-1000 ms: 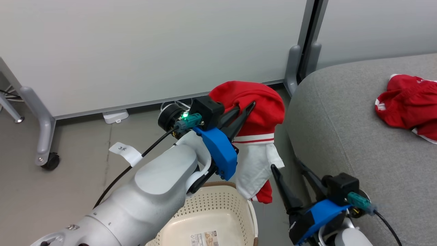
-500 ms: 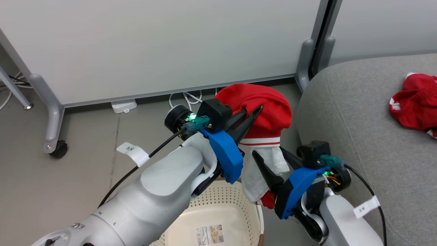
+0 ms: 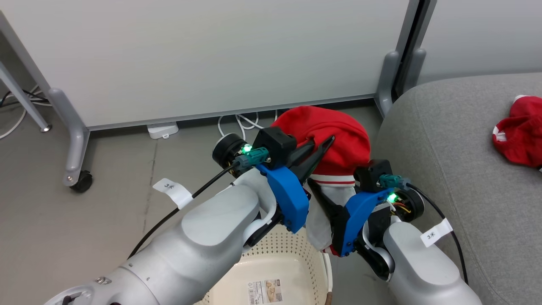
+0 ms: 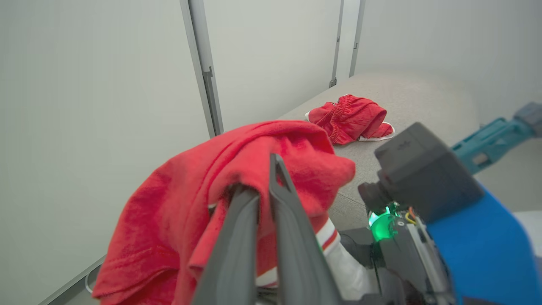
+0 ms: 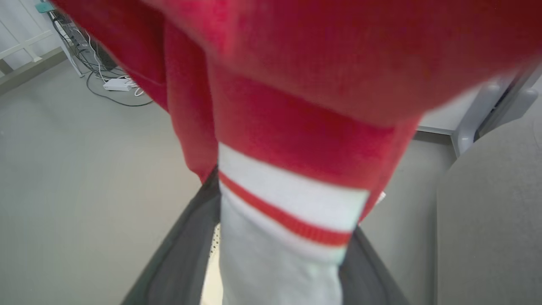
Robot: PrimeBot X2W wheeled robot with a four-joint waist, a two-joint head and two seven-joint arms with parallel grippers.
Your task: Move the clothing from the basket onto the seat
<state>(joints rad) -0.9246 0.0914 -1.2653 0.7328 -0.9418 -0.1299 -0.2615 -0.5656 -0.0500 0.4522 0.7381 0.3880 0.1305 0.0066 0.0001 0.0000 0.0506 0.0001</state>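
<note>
Seat (image 3: 444, 140): broad light-grey cushion with a rounded edge, at right. Basket (image 3: 292, 254): cream, perforated, on the floor beside the seat, below both arms. Striped garment (image 3: 338, 131): red on top, white below with thin red stripes, hanging above the basket, pinched in the closed left fingers (image 3: 317, 150). Red garment (image 3: 523, 133): crumpled, white-trimmed, lying on the seat. Right fingers (image 3: 324, 201): spread wide on either side of the hanging white part.

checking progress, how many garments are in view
2: a red and white garment hangs from the left gripper; a red garment lies on the seat. The basket's inside is partly hidden.
</note>
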